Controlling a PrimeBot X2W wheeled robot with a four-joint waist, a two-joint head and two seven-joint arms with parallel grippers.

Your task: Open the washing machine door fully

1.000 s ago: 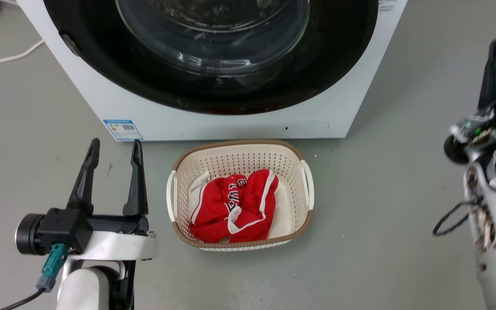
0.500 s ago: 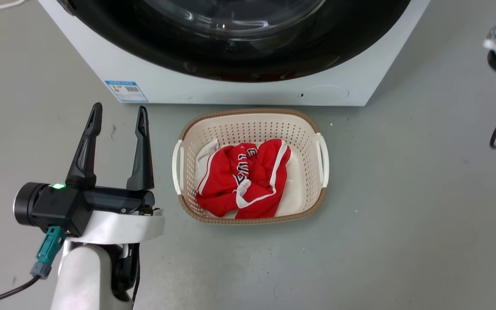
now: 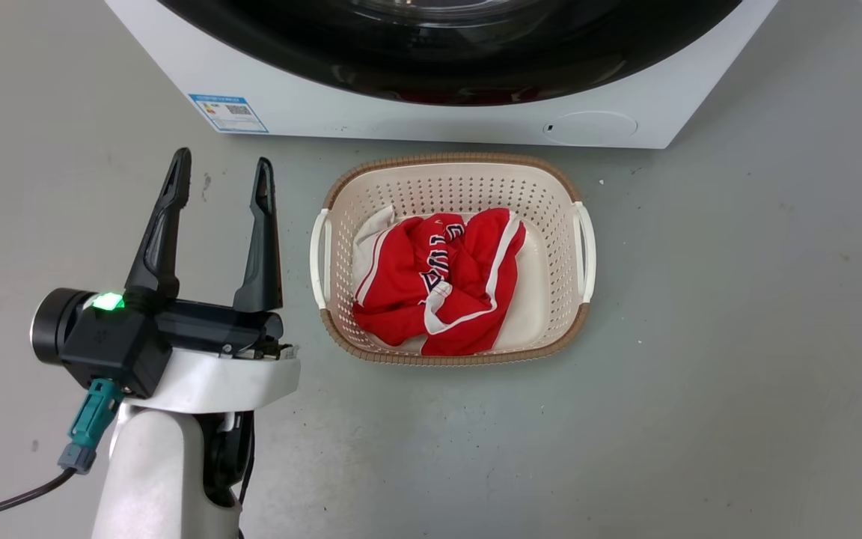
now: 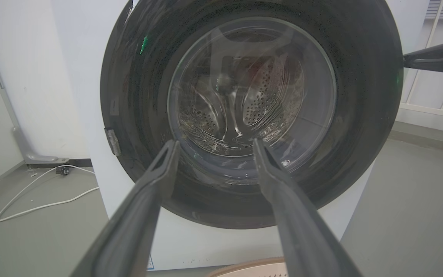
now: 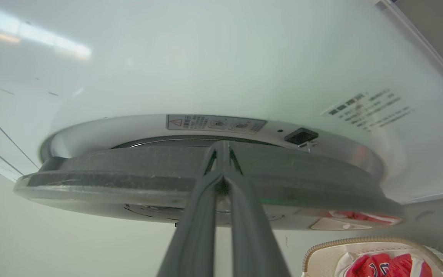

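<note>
Nearest us, our left gripper [image 3: 221, 161] hangs over the grey floor [image 3: 700, 389]. Its two dark fingers are spread wide with nothing between them, and a green light is lit on its body. Just to its right sits a cream basket [image 3: 450, 159] with a brown rim, holding a crumpled red garment [image 3: 446, 284] with white trim.

The basket lies close in front of the washing machine [image 3: 401, 120]. The machine's white front carries a blue label [image 3: 227, 112] low on the left and a small round flap [image 3: 590, 127] low on the right.

The washing machine door [image 4: 367, 115] covers most of that front: a glossy black disc around a bulging glass centre. In our left wrist view the spread fingers point straight at it without touching it. From there the door looks close to flat against the machine.

Our right gripper [image 5: 223, 148] is up at the door's right edge. Its fingers [image 4: 429, 57] are pressed together, and their tips meet at the rim with nothing clamped between them. In the right wrist view we see the door edge-on. Its rim stands a little clear of the pale ring behind it, where a dark latch slot [image 5: 300, 135] and a warning sticker [image 5: 215, 124] show.

Through the glass we make out the steel drum [image 4: 260, 104]. Beyond the machine's left side a white cable [image 4: 33, 207] trails across the floor towards the wall.
</note>
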